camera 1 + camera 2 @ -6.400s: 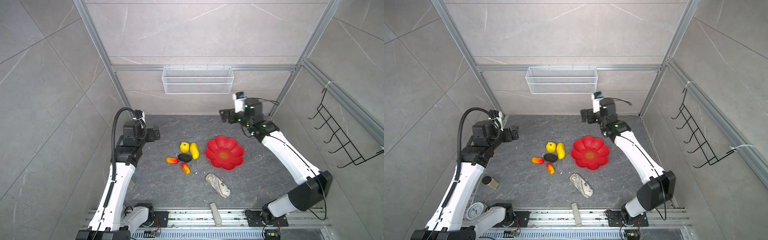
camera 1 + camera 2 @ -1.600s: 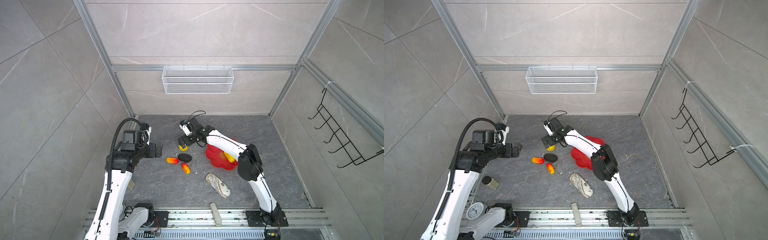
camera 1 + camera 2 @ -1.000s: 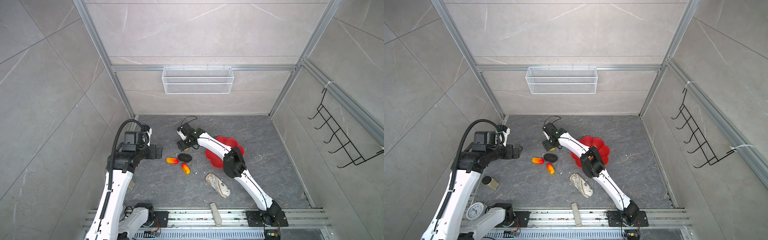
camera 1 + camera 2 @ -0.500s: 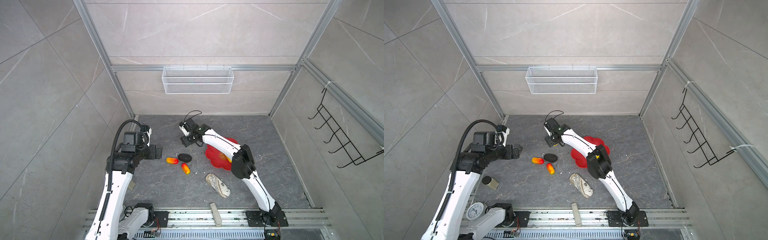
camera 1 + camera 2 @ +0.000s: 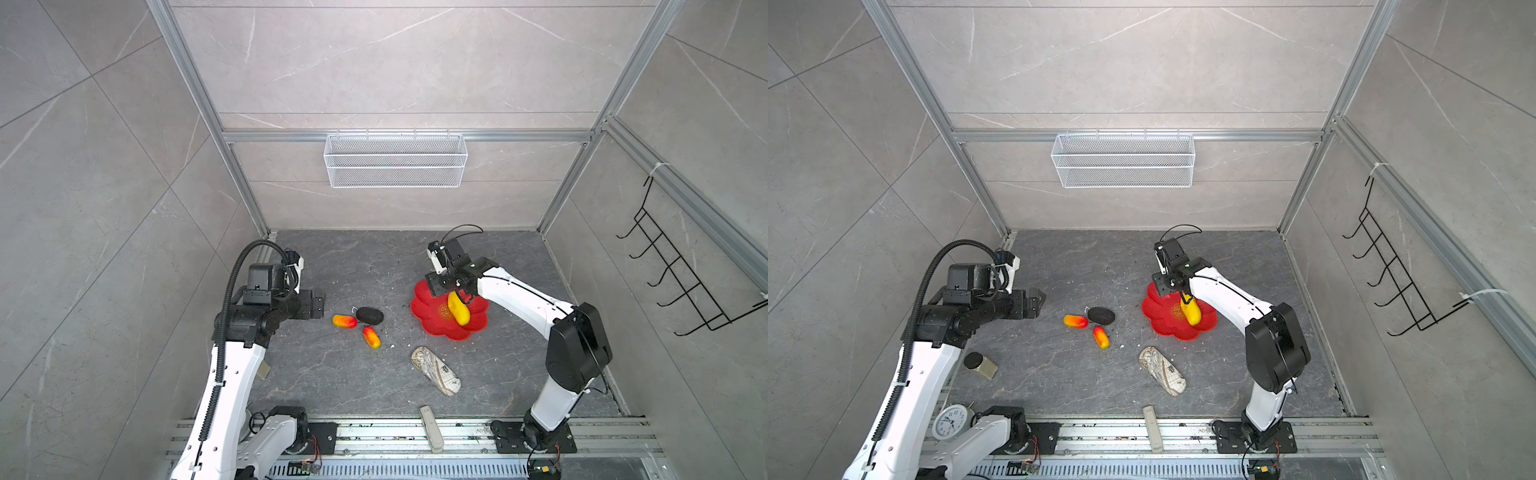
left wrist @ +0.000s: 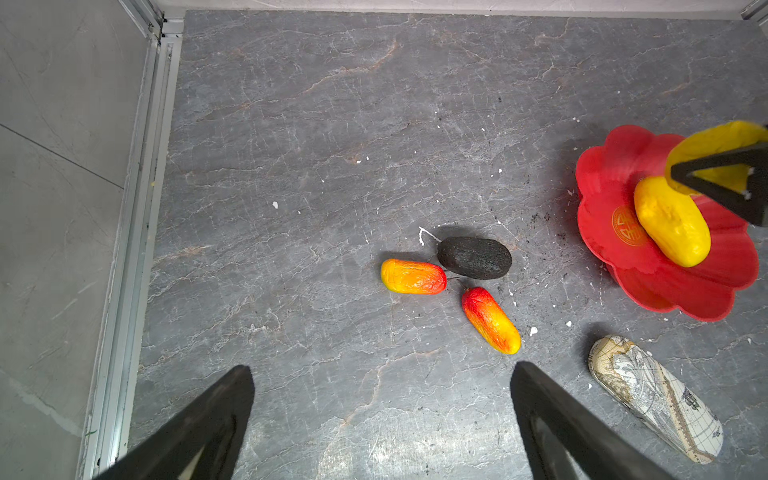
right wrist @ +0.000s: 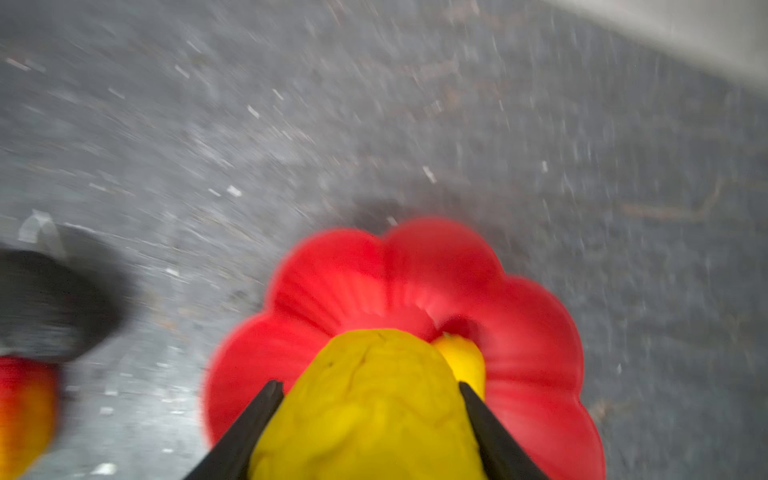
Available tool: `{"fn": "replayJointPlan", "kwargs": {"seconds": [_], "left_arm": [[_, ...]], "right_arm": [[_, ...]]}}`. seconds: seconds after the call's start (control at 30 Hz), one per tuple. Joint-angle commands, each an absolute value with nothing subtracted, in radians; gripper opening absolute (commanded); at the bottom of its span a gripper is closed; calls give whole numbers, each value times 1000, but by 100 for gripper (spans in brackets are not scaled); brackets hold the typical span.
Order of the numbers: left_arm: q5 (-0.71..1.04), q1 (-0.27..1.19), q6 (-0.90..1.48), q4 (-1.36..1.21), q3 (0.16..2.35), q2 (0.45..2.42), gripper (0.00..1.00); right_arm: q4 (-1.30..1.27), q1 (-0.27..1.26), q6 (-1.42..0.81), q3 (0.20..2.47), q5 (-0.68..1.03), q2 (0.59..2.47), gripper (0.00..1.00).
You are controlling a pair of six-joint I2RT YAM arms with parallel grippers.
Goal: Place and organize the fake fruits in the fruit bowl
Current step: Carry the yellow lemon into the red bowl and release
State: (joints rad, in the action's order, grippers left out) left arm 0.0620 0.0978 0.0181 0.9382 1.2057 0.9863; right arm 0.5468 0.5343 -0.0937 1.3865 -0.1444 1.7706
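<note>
Three fruits (image 5: 369,315) on table (image 5: 332,374), one in bowl (image 5: 428,322)

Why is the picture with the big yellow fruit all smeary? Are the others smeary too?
Right wrist view: motion blur streaks the floor and softens the bowl and the bumpy fruit in the right gripper. Left wrist view: sharp, with a soft shadow beside the black fruit. Both top views: sharp and evenly lit.

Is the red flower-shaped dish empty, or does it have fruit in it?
Not empty: a long smooth yellow fruit lies right of the fruit bowl centre. The right gripper holds a bumpy yellow fruit over it.
</note>
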Motion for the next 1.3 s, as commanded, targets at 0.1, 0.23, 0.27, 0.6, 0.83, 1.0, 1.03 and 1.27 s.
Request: {"fn": "replayJointPlan", "kwargs": {"seconds": [0.1,0.23,0.27,0.6,0.83,1.0,1.03,1.27], "left_arm": [[82,97,21,919,1230,989,100],[83,97,23,926,1232,987,100],[84,97,22,927,1232,985,100],[84,97,25,930,1229,979,100],[83,97,23,930,1226,978,100],[82,97,22,932,1226,971,100],[81,97,22,931,1224,970,100],[82,97,20,930,1221,964,100]], "right_arm": [[442,517,-129,1313,-119,1804,45],[411,517,-139,1323,-96,1860,45],[402,517,-138,1326,-93,1873,45],[385,510,-131,1346,-121,1953,48],[389,505,-129,1343,-127,1963,60],[413,505,-113,1368,-122,1946,69],[418,506,-107,1375,-120,1940,71],[477,505,-63,1422,-116,1892,96]]}}
